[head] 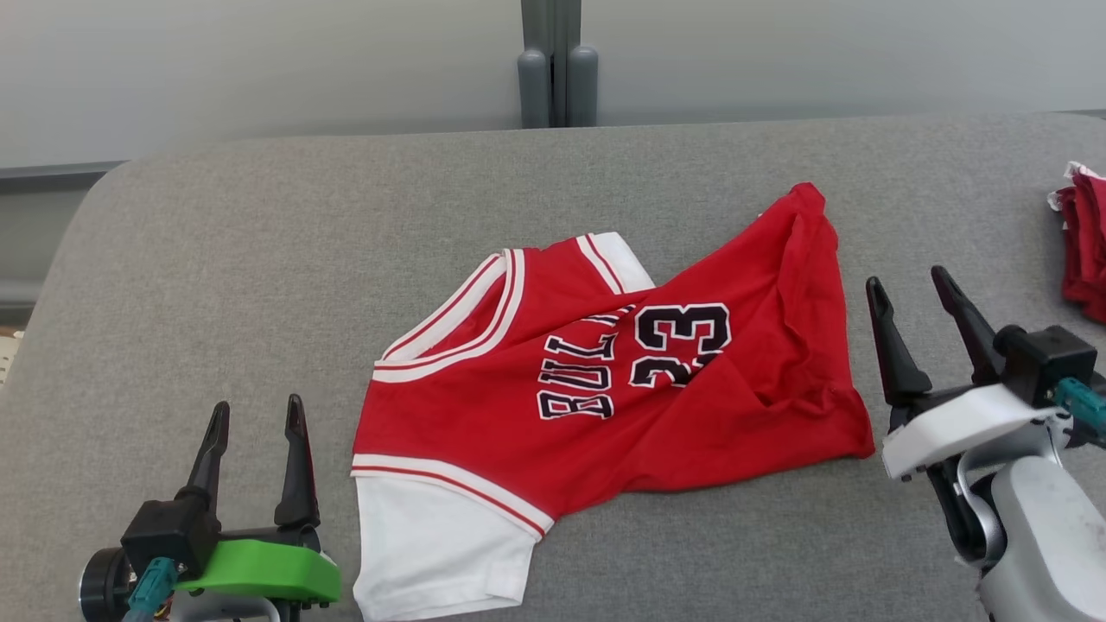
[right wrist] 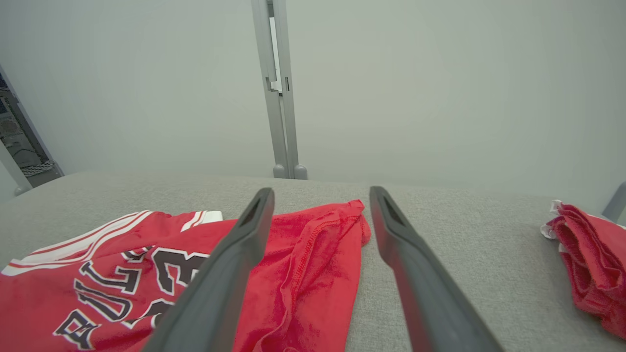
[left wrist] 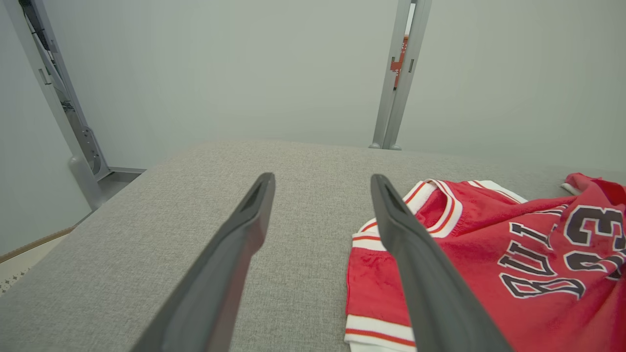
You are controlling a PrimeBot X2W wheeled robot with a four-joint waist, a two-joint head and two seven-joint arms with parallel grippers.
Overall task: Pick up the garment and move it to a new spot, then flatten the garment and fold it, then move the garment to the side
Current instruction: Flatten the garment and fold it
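Note:
The garment (head: 605,389) is a red jersey with white sleeves and black "BULLS 23" lettering, lying rumpled in the middle of the grey padded table (head: 259,259). Its hem end is bunched toward the right. My left gripper (head: 257,423) stands open just left of the lower white sleeve, touching nothing. My right gripper (head: 907,289) is open too, a little right of the bunched hem, with nothing between its fingers. The left wrist view has the jersey (left wrist: 513,264) to the right of the open left gripper (left wrist: 323,181). In the right wrist view the jersey (right wrist: 303,264) lies left of the open right gripper (right wrist: 320,193).
A second crumpled red cloth (head: 1084,242) lies at the table's far right edge, also in the right wrist view (right wrist: 587,254). A grey post (head: 557,69) stands behind the table against a pale wall. The table's rounded left corner (head: 95,199) drops off to the floor.

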